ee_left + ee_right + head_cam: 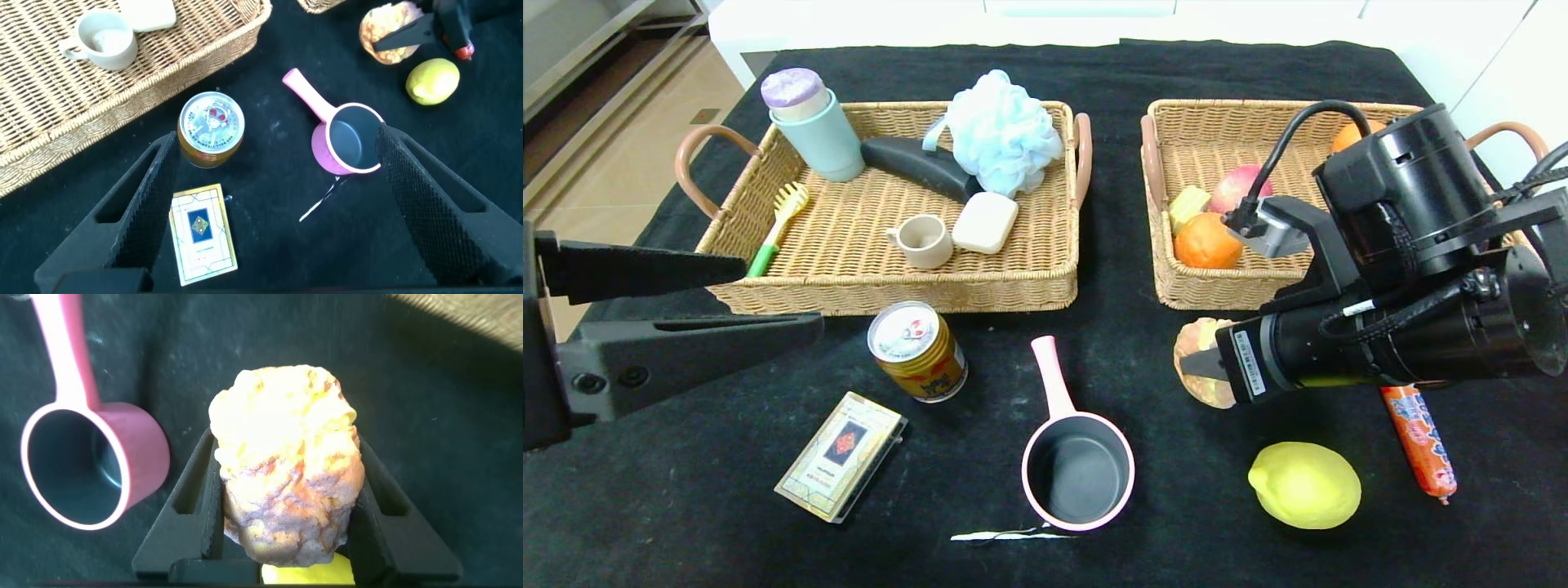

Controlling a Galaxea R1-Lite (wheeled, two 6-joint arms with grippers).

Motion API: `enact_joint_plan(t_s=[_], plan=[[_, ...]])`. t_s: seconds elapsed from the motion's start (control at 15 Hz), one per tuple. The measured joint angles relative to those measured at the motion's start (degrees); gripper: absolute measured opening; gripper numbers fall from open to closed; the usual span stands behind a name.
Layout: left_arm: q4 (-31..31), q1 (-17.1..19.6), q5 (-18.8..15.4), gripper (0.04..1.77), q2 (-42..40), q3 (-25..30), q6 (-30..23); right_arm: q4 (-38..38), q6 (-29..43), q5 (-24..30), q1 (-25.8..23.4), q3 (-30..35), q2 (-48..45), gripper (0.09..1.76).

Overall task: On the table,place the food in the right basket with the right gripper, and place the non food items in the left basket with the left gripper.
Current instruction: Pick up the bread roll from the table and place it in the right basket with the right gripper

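R gripper (286, 539) is clamping the lumpy brown tuber (286, 461), one finger pressing each side, w/ the yellow lemon barely peeking out on the cloth below. In the head view the tuber (1202, 359) is sitting at the tip of the R arm, just in front of the right basket (1176, 290); whether it's lifted off the cloth or still resting on it is hard to say from here, prob. just off.

L gripper (270, 204) is hanging w/ its fingers spread wide, holding nothing, over the near-left part of the table (686, 531). Between its fingers, in the L wrist view, are lying the card box (203, 233) and the gold can (211, 129), the can standing upright just beyond the box.

The pink saucepan (1078, 465) is sitting mid-table, handle pointing toward the baskets, w/ the white tear (1005, 536) just in front of it. The lemon (1304, 484) is lying near the front right, and the sausage stick (1421, 441) is lying beside it, partly under the R arm.

The left basket (890, 286) is holding a cup, a soap bar, a blue bath pouf, a dark brush, a green tumbler and a yellow-green brush. The right basket is already holding several fruits, incl. an orange (1205, 242) and an apple (1232, 188).
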Motion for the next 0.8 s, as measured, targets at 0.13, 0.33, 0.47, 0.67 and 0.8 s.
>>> enact_joint_plan(t_s=[0.13, 0.33, 0.47, 0.67, 0.8], plan=[[0.00, 0.00, 0.00, 1.72, -0.05, 0.00, 0.00, -0.11, -0.02, -2.60, 1.46, -0.98, -0.96, 0.87], [-0.02, 0.00, 0.02, 1.72, -0.07, -0.02, 0.00, 0.35, -0.16, -3.47, 1.72, -4.89, -1.82, 0.87], [-0.04, 0.00, 0.00, 1.72, -0.07, -0.02, 0.00, 0.44, -1.62, -3.52, 0.41, -8.11, -1.84, 0.87], [-0.04, -0.02, 0.02, 1.72, -0.07, -0.02, 0.00, 0.44, -2.40, -3.54, -3.58, -13.59, -0.68, 0.87], [-0.06, -0.02, 0.00, 1.72, -0.05, 0.00, 0.00, 0.46, -2.76, -3.56, -6.86, -17.04, 0.87, 0.87]])
